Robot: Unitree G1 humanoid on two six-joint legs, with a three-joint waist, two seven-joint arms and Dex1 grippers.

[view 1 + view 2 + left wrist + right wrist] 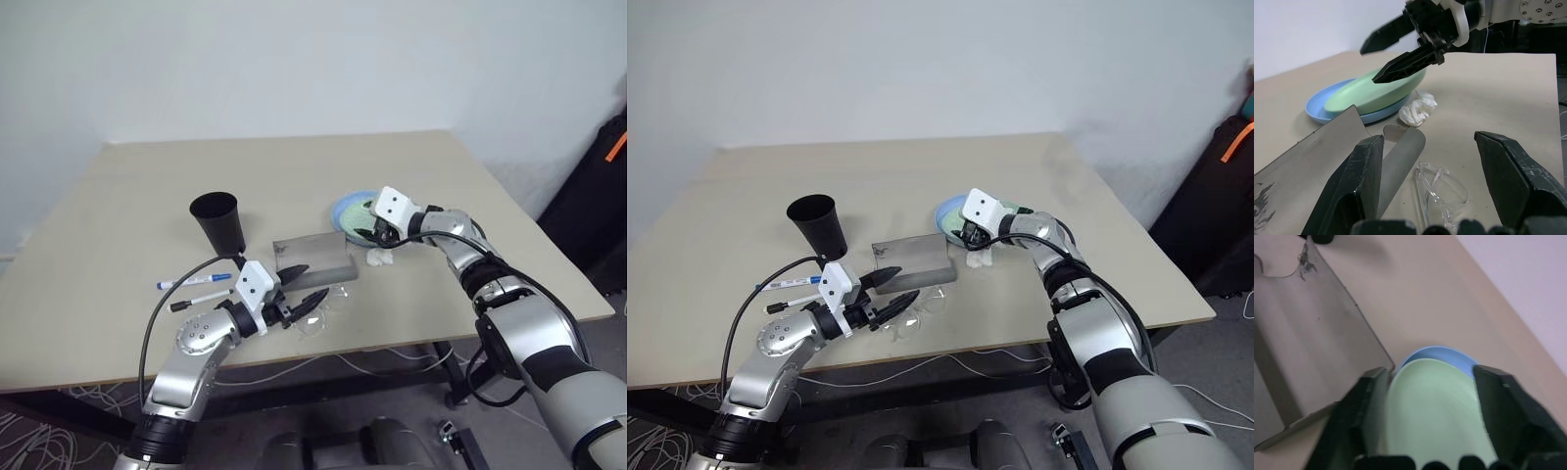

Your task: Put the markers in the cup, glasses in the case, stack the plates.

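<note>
The mint green plate [1376, 88] lies tilted on the light blue plate [1317, 105] at the table's middle right. My right gripper [1368, 65] is open at the green plate's near rim, one finger above it and one beside it. The grey case [313, 257] sits left of the plates. In front of the case lie the clear glasses [1442, 188], and my left gripper [315, 281] hovers open just short of them, empty. The black cup [217, 220] stands upright to the left. The two markers [194, 281] lie side by side before the cup.
A small white crumpled lump [378, 258] lies between the plates and the case's right end. The beige table [147, 186] backs onto a white wall. A black bag [598, 196] stands off the table's right side, and cables hang under the front edge.
</note>
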